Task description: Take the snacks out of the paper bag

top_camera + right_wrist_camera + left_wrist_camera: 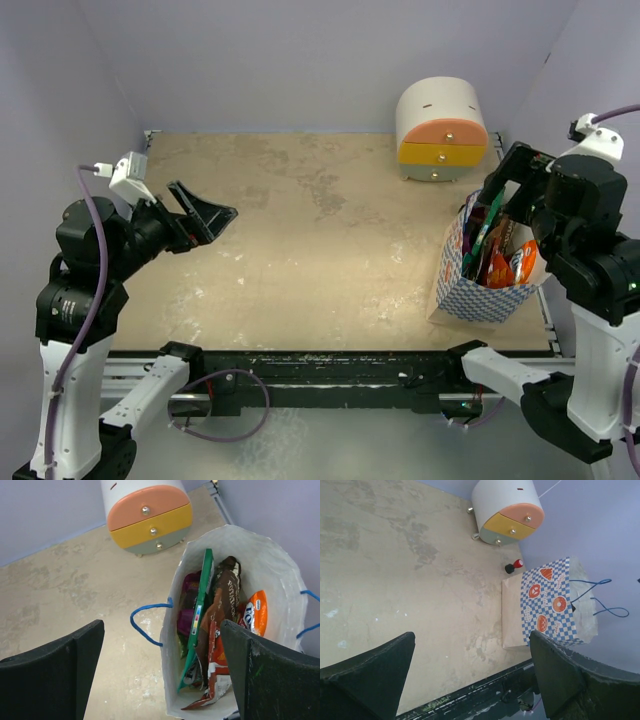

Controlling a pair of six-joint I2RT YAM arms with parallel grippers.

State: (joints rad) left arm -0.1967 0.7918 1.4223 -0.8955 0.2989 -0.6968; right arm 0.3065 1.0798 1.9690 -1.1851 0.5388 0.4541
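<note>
The paper bag (478, 290), cream with a blue checked front, stands upright at the table's right edge. Several snacks (495, 255) stick up inside it. In the right wrist view the bag (270, 565) is open, holding a green packet (201, 615), a dark brown one (226, 597), an orange one (256, 611), a magenta one (187, 600) and a red-and-white one (216, 680). My right gripper (162, 672) is open and empty just above the bag's mouth (508, 195). My left gripper (205, 215) is open and empty at the far left; its view shows the bag (547, 605).
A cream domed mini cabinet (440, 125) with orange and yellow drawers stands behind the bag, also in the wrist views (507, 510) (147, 510). A small red-and-black object (514, 566) lies between cabinet and bag. Blue string handles (145, 622) hang off the bag's rim. Purple walls surround the table.
</note>
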